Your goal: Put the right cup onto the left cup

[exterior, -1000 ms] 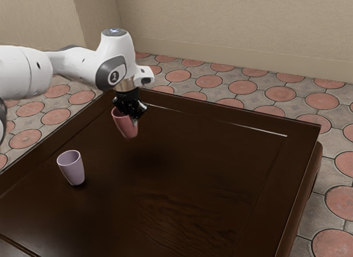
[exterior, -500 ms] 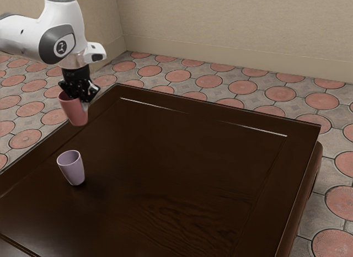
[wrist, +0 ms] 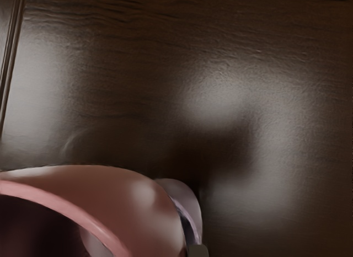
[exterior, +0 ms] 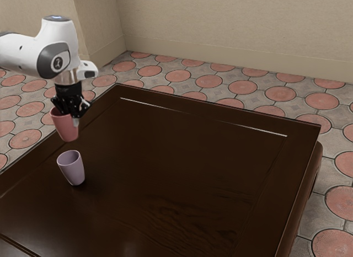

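In the exterior view, we have our gripper (exterior: 75, 109) pinching the pink cup (exterior: 65, 127) by its wall near the rim, one finger against the outer side. The pink cup hangs mouth up in the air, toward the exterior view's left. Beneath it in that view, the lilac cup (exterior: 72, 169) stands upright on the dark wooden table (exterior: 171, 174), its open mouth facing up. A narrow gap separates the pink base from the lilac rim there, so we see the two cups apart. Whether one is centred over the other, we cannot tell.

The wrist view gives us what the exterior view hides: a look down into the pink cup's dark hollow, past its curved rim, with the smooth outer wall large beside it. It also sets the pink wall in front of the lilac cup, leaving us part of the lilac side and rim. We see a dark shadow on the wood near the cups, with pale sheens around it. The exterior view adds the tiled floor (exterior: 242, 87) and the beige wall (exterior: 231, 25) beyond the table.
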Robot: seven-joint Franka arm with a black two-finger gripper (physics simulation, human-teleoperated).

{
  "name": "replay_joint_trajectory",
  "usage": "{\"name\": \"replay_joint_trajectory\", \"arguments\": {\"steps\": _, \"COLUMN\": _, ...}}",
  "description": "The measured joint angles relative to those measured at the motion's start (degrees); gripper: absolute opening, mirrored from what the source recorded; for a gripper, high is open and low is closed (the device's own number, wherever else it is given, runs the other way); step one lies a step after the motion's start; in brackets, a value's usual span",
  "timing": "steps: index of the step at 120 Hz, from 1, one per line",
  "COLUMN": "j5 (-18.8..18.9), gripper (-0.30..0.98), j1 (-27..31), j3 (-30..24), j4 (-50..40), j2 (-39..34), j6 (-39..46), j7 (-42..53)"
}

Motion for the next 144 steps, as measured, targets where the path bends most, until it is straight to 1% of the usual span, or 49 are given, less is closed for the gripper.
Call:
{"name": "replay_joint_trajectory", "arguments": {"steps": 7, "j5": 0.1, "gripper": -0.07, "j1": 0.1, "j3": -0.1, "j4": -2.1, "j2": -2.0, "j6": 0.2, "j7": -0.4}}
{"name": "replay_joint_trajectory", "arguments": {"steps": 18, "j5": 0.3, "gripper": -0.07, "j1": 0.5, "j3": -0.4, "j4": -3.6, "j2": -2.9, "j6": 0.3, "j7": -1.0}}
{"name": "replay_joint_trajectory", "arguments": {"steps": 70, "j5": 0.7, "gripper": -0.07, "j1": 0.1, "j3": -0.1, "j4": -5.7, "j2": 0.5, "j6": 1.9, "j7": -3.3}}
{"name": "replay_joint_trajectory", "arguments": {"steps": 114, "j5": 0.8, "gripper": -0.07, "j1": 0.1, "j3": 0.0, "j4": -8.5, "j2": -0.5, "j6": 4.0, "j7": -5.2}}
{"name": "replay_joint_trajectory", "arguments": {"steps": 144, "j5": 0.9, "gripper": -0.09, "j1": 0.0, "j3": 0.0, "j4": -8.5, "j2": 0.7, "j6": 5.2, "j7": -6.0}}
